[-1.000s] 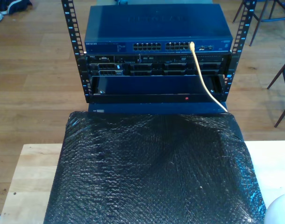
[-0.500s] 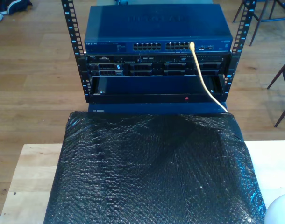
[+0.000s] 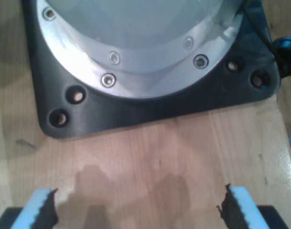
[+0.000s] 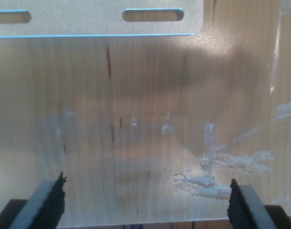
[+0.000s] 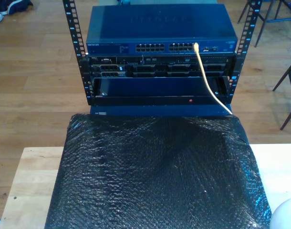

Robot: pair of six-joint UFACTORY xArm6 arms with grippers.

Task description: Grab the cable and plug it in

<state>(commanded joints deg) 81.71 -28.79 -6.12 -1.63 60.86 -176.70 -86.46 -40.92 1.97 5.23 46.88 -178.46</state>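
Note:
The pale yellow cable (image 5: 205, 76) runs up from the far edge of the black bubble-wrap sheet (image 5: 155, 176) to the blue network switch (image 5: 160, 28), where its plug end (image 5: 196, 47) sits in a port toward the exterior view's right. My first gripper (image 3: 138, 207) is open over bare wooden table, facing a black base plate (image 3: 150, 109) with a round metal flange. My second gripper (image 4: 145, 202) is open over smeared wooden table near a slotted metal plate (image 4: 98, 19). Nothing lies between either pair of fingers.
The switch sits on top of a black rack (image 5: 160, 78) with server units below it. Wooden table (image 5: 28, 181) shows beside the sheet at the exterior view's left. Chair legs (image 5: 288, 90) stand at the exterior view's right. A white rounded object (image 5: 286, 217) is at that view's lower right corner.

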